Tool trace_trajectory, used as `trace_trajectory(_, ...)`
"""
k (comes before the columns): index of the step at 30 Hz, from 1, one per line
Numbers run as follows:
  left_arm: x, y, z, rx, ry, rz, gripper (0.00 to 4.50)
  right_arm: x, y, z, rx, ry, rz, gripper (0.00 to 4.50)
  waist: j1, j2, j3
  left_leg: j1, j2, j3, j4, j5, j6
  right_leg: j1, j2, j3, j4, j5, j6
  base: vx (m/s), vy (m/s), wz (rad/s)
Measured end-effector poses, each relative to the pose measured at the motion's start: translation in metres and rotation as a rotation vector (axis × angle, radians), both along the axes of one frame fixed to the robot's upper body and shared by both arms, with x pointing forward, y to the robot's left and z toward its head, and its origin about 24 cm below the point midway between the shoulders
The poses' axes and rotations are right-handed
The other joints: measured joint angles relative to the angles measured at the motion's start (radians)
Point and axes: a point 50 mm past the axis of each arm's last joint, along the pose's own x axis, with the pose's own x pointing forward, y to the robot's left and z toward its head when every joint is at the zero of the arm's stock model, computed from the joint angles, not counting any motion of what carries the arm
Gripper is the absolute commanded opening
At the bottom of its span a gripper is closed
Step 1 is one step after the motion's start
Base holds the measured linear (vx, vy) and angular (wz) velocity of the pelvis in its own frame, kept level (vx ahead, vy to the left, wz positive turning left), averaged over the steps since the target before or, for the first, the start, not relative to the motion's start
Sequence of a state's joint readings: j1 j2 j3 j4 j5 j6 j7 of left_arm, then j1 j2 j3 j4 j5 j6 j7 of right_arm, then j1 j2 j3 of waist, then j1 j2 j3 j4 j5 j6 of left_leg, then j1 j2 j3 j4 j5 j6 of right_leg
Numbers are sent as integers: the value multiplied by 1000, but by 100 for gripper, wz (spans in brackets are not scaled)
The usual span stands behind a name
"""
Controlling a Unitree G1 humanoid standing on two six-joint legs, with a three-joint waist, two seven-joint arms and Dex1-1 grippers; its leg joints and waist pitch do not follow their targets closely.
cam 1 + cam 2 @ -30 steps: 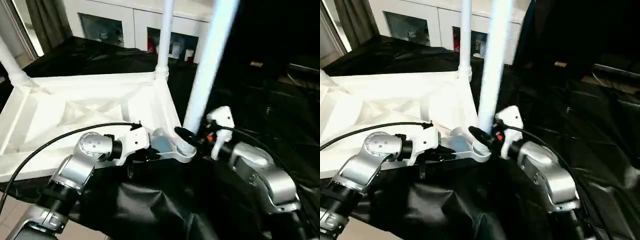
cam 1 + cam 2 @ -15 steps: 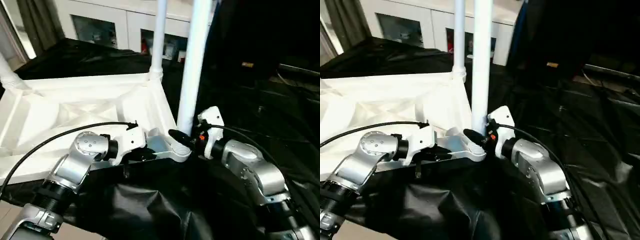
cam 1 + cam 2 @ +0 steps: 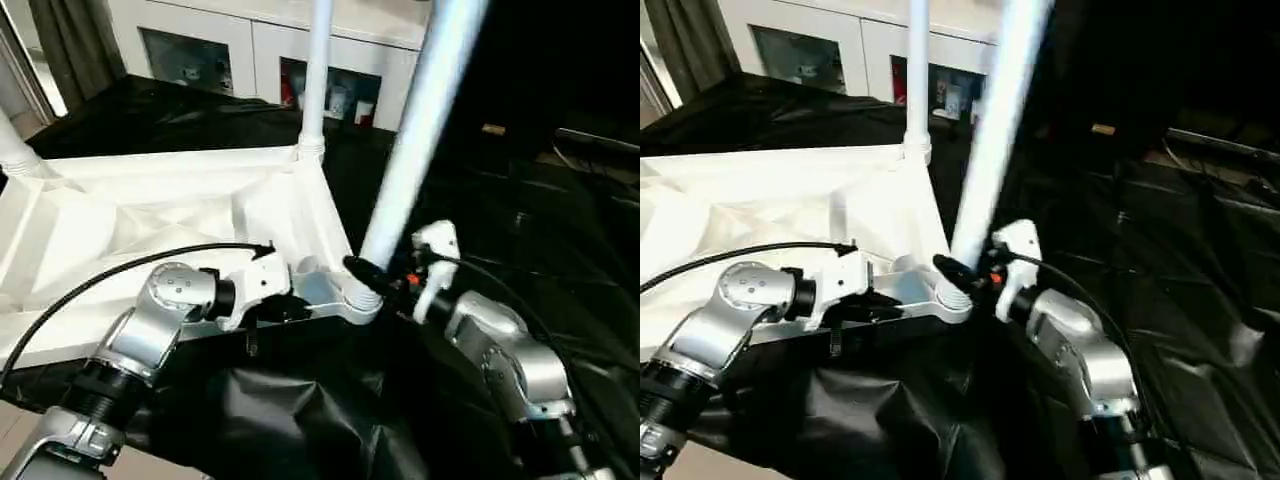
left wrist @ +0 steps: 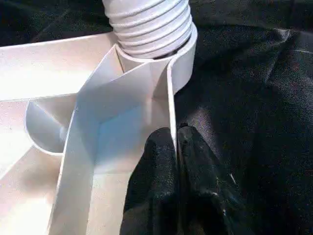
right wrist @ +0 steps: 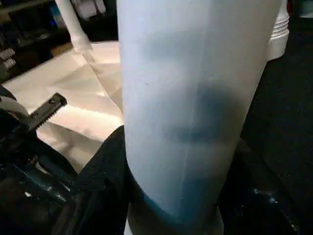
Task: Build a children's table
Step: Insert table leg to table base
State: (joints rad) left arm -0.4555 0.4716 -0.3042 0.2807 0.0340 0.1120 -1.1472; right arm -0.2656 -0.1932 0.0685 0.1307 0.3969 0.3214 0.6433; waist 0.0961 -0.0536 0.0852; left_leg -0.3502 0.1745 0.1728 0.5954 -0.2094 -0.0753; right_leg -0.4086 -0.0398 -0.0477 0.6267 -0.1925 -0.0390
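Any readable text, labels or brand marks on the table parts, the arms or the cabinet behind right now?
None can be read.
Tabletop and legs: plain white, no marks.
Cabinet: items behind the glass are too small and blurred to read.
Forearms: no legible label.

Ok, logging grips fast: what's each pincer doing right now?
Left pincer: shut on the white plastic tabletop's thin rim.
Right pincer: closed around the long white tubular leg.

Silver forearms [image 3: 160, 330], black cable [image 3: 110, 275], black fingers [image 4: 161, 196].
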Motion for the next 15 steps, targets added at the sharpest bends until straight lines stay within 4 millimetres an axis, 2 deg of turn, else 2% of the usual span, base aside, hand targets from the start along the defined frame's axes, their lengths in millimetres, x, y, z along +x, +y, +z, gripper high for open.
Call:
trace_trajectory(4,1,-1,0,5,2,-3,0,-2,-3,-6,49,-21,-21,190,5,0,0,0,0,0,0,0,0,0,0,0,0,0,0,0,0,0)
trace_trajectory(15,6,1,0,14,8,12,0,-4,0,-25,115,-106,-73,190,2,1,1,2,0,-1,-1,0,0,1,0,-1,-1,-2,3,0,0,0)
